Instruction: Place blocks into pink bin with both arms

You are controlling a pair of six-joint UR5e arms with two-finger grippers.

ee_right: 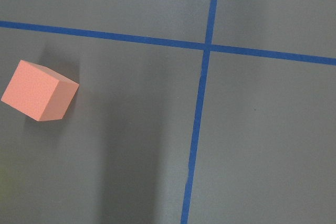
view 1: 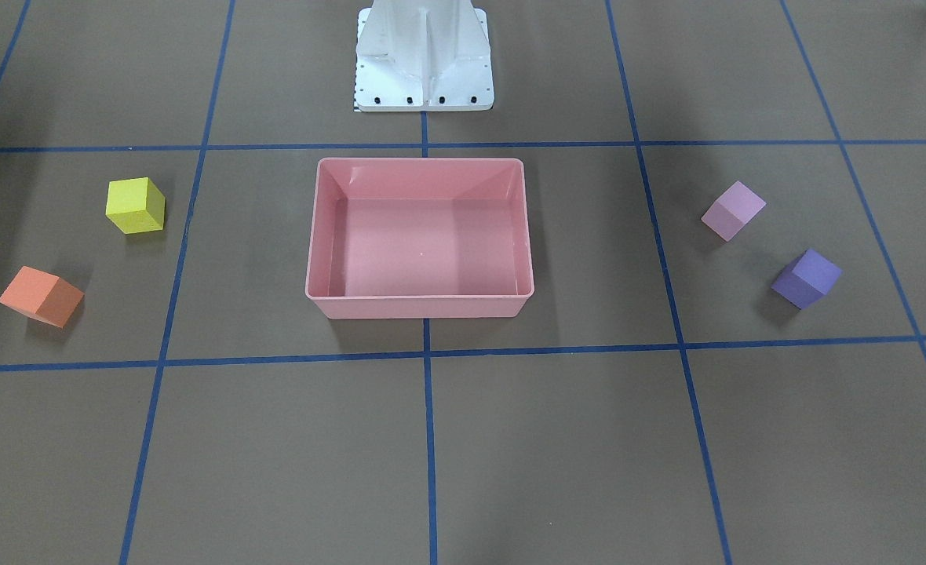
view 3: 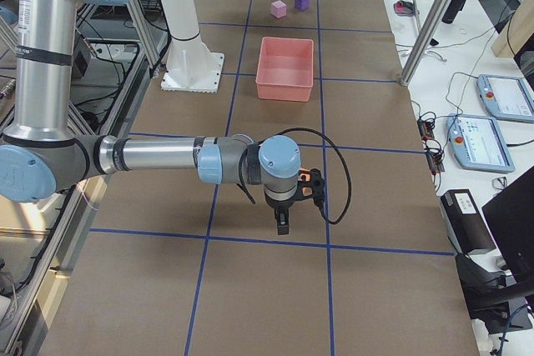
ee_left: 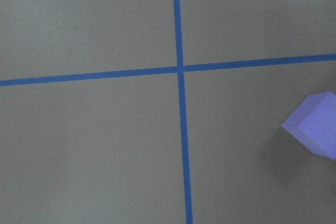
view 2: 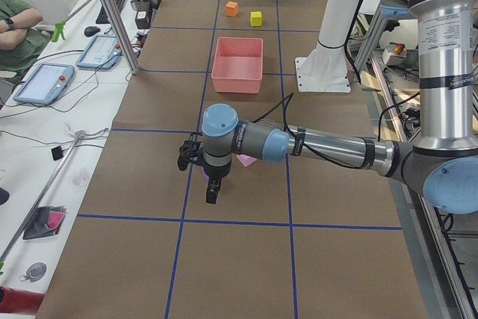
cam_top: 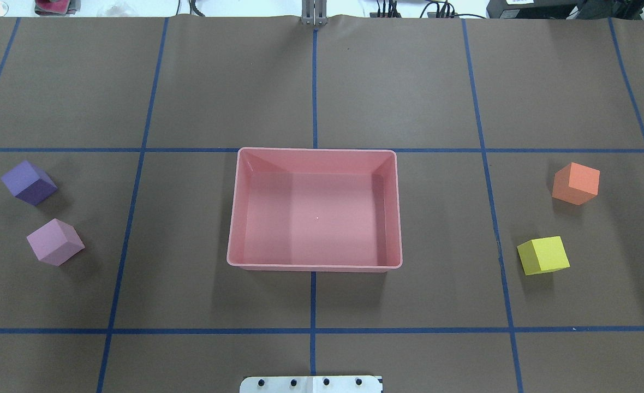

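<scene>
The pink bin (cam_top: 314,266) stands empty at the table's middle. The purple block (cam_top: 29,182) and the lilac block (cam_top: 55,242) lie on my left side. The orange block (cam_top: 576,183) and the yellow block (cam_top: 543,255) lie on my right side. My left gripper (view 2: 213,188) hangs above the table by the lilac and purple blocks and shows only in the exterior left view. My right gripper (view 3: 284,221) hangs near the orange block and shows only in the exterior right view. I cannot tell whether either is open or shut. The wrist views show no fingers.
The white base pedestal (view 1: 424,63) stands behind the bin. Blue tape lines (cam_top: 314,305) cross the brown table cover. Tablets and cables (view 2: 45,80) lie on the side bench, and a person's arm (view 2: 15,24) is beside it.
</scene>
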